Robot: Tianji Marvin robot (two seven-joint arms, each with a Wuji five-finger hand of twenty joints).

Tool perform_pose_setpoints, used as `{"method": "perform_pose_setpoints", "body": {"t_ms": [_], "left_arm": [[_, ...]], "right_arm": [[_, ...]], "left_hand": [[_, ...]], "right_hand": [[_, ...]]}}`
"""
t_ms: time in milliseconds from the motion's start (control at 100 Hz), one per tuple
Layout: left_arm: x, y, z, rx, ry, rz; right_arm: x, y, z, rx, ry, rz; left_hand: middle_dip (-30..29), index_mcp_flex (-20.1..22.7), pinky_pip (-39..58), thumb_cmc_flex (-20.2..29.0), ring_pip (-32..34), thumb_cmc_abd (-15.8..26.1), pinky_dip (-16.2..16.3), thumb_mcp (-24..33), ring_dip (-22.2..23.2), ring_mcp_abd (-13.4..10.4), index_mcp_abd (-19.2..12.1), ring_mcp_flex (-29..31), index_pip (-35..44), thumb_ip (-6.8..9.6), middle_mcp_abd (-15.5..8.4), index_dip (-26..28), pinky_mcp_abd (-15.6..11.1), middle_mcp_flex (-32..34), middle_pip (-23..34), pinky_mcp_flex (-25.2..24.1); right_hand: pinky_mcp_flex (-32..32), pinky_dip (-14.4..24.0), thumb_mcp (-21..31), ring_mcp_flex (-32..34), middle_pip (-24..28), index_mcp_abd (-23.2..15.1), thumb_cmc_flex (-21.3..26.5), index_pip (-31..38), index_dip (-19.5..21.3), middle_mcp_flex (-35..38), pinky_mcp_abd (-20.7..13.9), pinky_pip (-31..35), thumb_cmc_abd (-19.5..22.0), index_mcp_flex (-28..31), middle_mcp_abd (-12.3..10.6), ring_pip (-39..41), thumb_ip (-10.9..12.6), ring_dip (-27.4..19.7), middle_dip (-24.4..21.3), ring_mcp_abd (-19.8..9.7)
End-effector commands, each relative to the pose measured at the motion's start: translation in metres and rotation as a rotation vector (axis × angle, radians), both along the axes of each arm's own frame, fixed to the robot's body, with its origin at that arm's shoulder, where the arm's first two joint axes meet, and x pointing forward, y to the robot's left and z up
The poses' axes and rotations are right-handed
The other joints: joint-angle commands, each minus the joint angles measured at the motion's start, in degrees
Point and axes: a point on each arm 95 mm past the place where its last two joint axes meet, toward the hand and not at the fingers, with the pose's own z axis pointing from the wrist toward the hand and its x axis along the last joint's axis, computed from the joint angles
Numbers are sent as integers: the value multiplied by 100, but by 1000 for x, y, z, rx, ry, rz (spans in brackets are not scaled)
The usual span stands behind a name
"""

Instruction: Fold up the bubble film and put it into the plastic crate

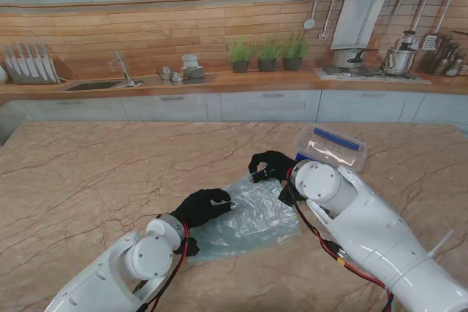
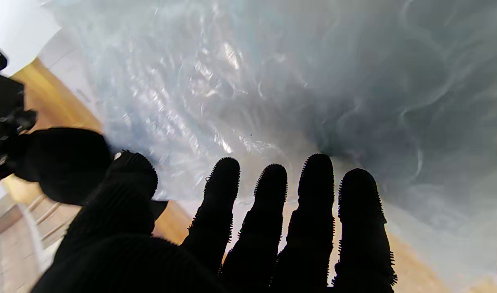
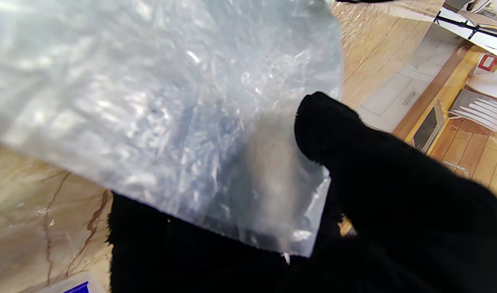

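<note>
The clear bubble film point(image 1: 252, 218) lies crumpled on the marble table between my two black-gloved hands. My right hand point(image 1: 272, 166) is at its far edge; in the right wrist view the thumb point(image 3: 354, 162) and fingers pinch a corner of the film point(image 3: 171, 122) and hold it raised. My left hand point(image 1: 205, 206) rests at the film's left edge with its fingers point(image 2: 273, 211) straight and spread, and the film point(image 2: 273, 81) stretches out just beyond them. The clear plastic crate point(image 1: 330, 147), marked with a blue strip, stands on the table just right of my right hand.
My white right forearm point(image 1: 365, 231) crosses the table nearer to me, on the right of the film. A kitchen counter with a sink point(image 1: 95, 85), potted plants point(image 1: 268, 52) and a stove runs along the far wall.
</note>
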Motion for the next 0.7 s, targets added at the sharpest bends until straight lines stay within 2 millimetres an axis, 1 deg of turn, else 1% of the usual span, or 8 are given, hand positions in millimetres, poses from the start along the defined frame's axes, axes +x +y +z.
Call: {"method": "perform_pose_setpoints", "body": {"t_ms": [0, 70, 270, 330, 490, 570, 600, 690], "left_arm": [[1, -8, -1, -18, 19, -16], [4, -11, -5, -37, 57, -1], [8, -18, -12, -111, 134, 40], [8, -18, -12, -135, 154, 56], [7, -13, -11, -149, 177, 56], [5, -9, -11, -158, 188, 50], [4, -8, -11, -166, 193, 51], [2, -5, -10, -206, 216, 50]], "right_arm": [[0, 4, 4, 5, 2, 6], [0, 4, 5, 10, 17, 9], [-4, 10, 7, 45, 79, 14], [-5, 13, 7, 60, 100, 13], [-6, 18, 10, 118, 140, -1], [-7, 19, 13, 152, 160, -18], [-8, 20, 14, 164, 169, -24], [-11, 21, 17, 208, 202, -37]], "left_hand": [[-190, -111, -72, 159, -189, 316, -90, -314, -172, 220, 102, -40, -367, 193, 92, -181, -11, -258, -130, -144], [-266, -112, -74, 200, -211, 390, -96, -515, -184, 235, 141, -102, -504, 195, 117, -307, 2, -350, -124, -195], [-331, -204, -68, 35, -222, 545, -93, -816, -178, 275, 249, -266, -686, 196, 160, -462, -7, -505, -150, -324], [-345, -207, -79, -13, -228, 516, -99, -902, -176, 313, 281, -313, -729, 203, 182, -499, 0, -535, -163, -371], [-359, -154, -94, 27, -227, 375, -112, -952, -171, 324, 252, -333, -765, 225, 159, -539, -13, -570, -184, -407], [-370, -122, -97, -11, -244, 295, -117, -982, -178, 326, 254, -342, -777, 225, 165, -546, -11, -585, -209, -411], [-377, -115, -121, -34, -261, 235, -129, -998, -186, 324, 252, -349, -789, 226, 161, -551, -1, -601, -226, -425], [-414, -104, -252, -250, -370, -7, -205, -979, -230, 299, 288, -374, -939, 262, 159, -598, 16, -666, -313, -438]], "right_hand": [[25, 214, 224, 323, 183, -81, 245, 224, 34, 64, -303, 429, -150, 44, 220, 247, -139, 96, 69, -101], [17, 234, 190, 308, 203, -72, 260, 213, 35, 53, -312, 461, -139, 28, 225, 295, -132, 123, 93, -105], [63, 252, 61, 366, 185, 57, 268, 146, -35, 94, -370, 504, -127, 8, 233, 294, -126, 101, 96, -87], [73, 248, 8, 394, 143, 129, 269, 109, -88, 82, -376, 500, -98, -33, 243, 233, -121, 53, 77, -84], [108, 239, -24, 448, 110, 310, 282, -21, -282, 35, -375, 498, -12, -198, 282, 187, -104, -2, 58, -58], [118, 236, -52, 453, 119, 437, 292, -129, -544, 12, -348, 503, 69, -300, 281, 183, -101, -23, 51, -61], [118, 228, -93, 454, 124, 496, 298, -98, -775, -9, -341, 505, 100, -370, 281, 185, -87, -43, 42, -59], [75, 209, -188, 387, 79, 734, 246, -375, -1176, -183, -334, 469, 161, -576, 309, 101, -82, -89, 52, -36]]}}
